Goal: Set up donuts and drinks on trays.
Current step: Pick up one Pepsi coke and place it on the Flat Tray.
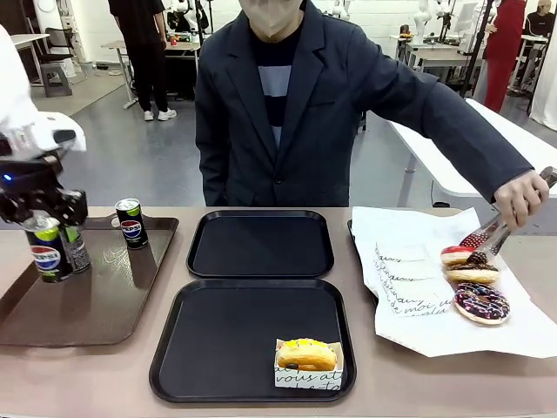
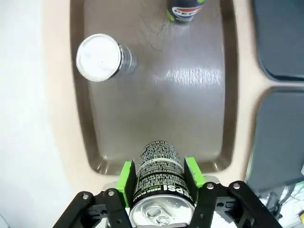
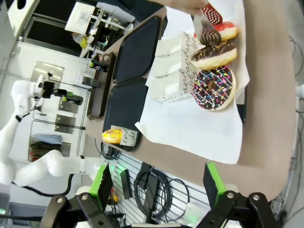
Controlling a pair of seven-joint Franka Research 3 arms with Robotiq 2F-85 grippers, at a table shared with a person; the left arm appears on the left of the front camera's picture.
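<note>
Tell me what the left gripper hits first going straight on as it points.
Likely the floor of the glossy brown tray near its rim; the slim black Pepsi can in the left gripper would reach it first.

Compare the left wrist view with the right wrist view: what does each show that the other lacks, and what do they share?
Left wrist: the left gripper shut on a Pepsi can, a second can and a third can on the brown tray. Right wrist: the open right gripper, a chocolate-sprinkle donut on white paper, the person's tongs, a yellow donut. Both: the two black trays.
</note>
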